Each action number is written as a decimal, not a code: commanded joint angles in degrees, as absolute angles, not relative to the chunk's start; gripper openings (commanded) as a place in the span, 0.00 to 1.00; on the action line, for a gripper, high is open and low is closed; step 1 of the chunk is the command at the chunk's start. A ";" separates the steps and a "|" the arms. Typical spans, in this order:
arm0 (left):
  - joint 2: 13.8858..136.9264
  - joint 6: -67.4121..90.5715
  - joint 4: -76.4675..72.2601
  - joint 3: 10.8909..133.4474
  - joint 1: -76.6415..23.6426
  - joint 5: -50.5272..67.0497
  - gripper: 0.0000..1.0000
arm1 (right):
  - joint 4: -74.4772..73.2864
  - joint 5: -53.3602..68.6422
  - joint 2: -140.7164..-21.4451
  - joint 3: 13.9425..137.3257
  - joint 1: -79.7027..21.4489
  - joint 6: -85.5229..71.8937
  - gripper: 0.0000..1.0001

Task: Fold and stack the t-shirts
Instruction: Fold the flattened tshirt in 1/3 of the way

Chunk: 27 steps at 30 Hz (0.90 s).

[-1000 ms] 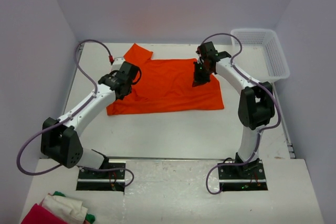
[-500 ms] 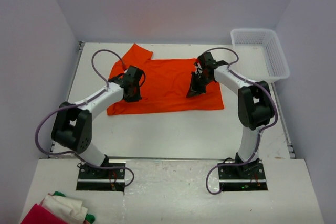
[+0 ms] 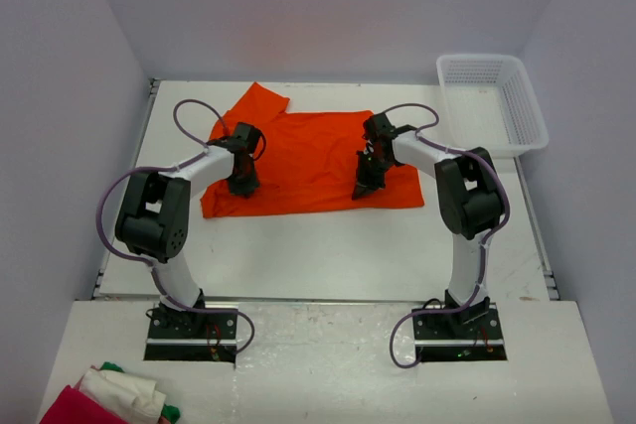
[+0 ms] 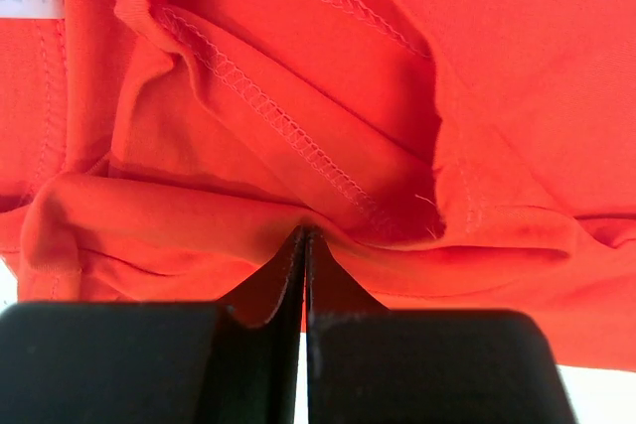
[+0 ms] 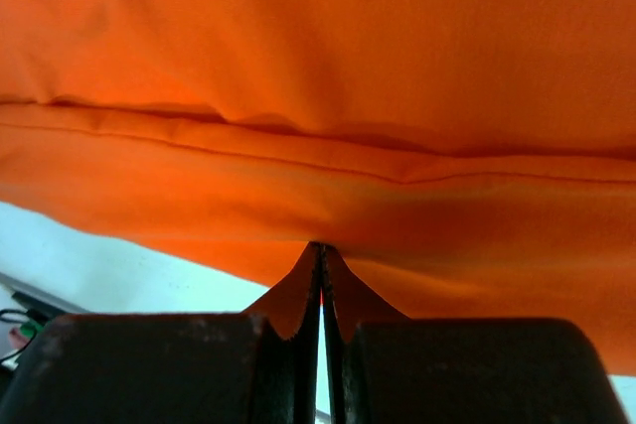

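Note:
A bright orange t-shirt [image 3: 308, 151] lies spread on the white table, one sleeve pointing to the far left. My left gripper [image 3: 243, 186] is shut on the t-shirt's cloth near its left front edge; in the left wrist view the pinched fold [image 4: 304, 231] bunches at the fingertips, with a stitched hem [image 4: 288, 126] above. My right gripper [image 3: 362, 189] is shut on the t-shirt's front edge; the right wrist view shows the cloth [image 5: 328, 146] drawn into the closed fingertips [image 5: 320, 247].
A white plastic basket [image 3: 495, 98] stands at the far right of the table. A red, white and green cloth pile [image 3: 109, 399] lies at the near left, beside the left arm's base. Bare table [image 3: 328, 250] lies in front of the shirt.
Both grippers have moved toward me across the shirt, from its middle to its front edge, and are now pinching cloth there. The shirt's front edge has bunched slightly.

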<state>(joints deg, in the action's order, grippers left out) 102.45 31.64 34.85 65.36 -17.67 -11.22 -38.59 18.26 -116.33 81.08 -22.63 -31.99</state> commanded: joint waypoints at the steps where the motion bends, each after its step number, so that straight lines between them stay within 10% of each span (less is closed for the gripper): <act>1: 102.66 29.71 34.01 65.66 -16.53 -11.69 0.00 | -37.53 14.33 -117.68 81.21 -23.29 -33.49 0.00; 27: 88.44 33.92 40.34 51.95 -15.29 -19.16 0.00 | -30.23 9.05 -104.35 56.44 -30.32 -41.39 0.00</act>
<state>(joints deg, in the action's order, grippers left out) 92.88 32.12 36.34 53.21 -16.10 -15.86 -25.15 15.90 -105.43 61.52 -28.95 -40.71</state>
